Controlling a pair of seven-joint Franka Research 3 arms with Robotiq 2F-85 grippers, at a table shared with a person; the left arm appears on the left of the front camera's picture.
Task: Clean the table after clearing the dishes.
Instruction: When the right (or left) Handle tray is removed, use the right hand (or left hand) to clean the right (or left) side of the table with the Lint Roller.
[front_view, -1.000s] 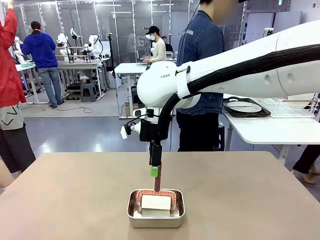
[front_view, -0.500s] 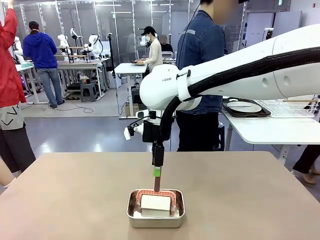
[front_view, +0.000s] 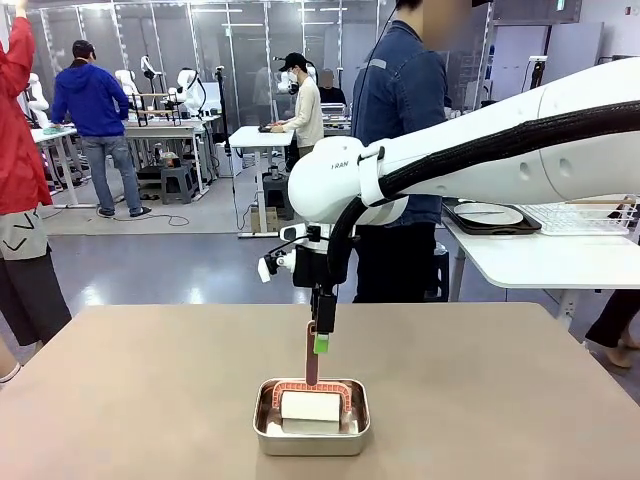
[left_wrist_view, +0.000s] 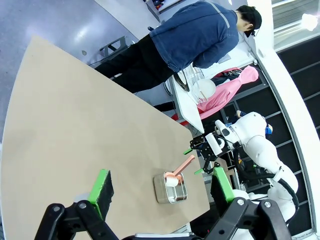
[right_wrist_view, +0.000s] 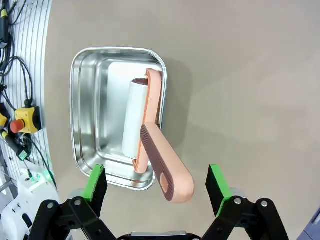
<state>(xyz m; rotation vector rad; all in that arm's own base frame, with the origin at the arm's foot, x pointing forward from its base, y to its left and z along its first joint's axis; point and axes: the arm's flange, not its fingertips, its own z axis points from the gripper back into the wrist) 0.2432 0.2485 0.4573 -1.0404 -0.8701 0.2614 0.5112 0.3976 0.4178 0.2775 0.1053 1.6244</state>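
The beige table (front_view: 150, 400) carries a small steel pan (front_view: 310, 442) near its front edge. In the pan rests a roller with a white roll (right_wrist_view: 134, 117) and a salmon-pink handle (right_wrist_view: 165, 160) slanting up out of it. My right gripper (front_view: 320, 343) hangs just above the handle's tip. In the right wrist view the right gripper (right_wrist_view: 156, 187) is open, its green pads on either side of the handle end with gaps on both sides. My left gripper (left_wrist_view: 161, 186) is open high above the table (left_wrist_view: 75, 115) and holds nothing. One of the dishes, a white plate (front_view: 488, 214), lies on a dark tray on the side table.
A person in a denim jacket (front_view: 405, 120) stands at the far side of the table, turned toward the white side table (front_view: 540, 262) with a wire rack (front_view: 585, 212). The tabletop around the pan is bare. Other people and tables stand farther back.
My right arm has shifted a little to the right, carrying the gripper slightly right beside the handle's tip. The roller and the pan have not moved.
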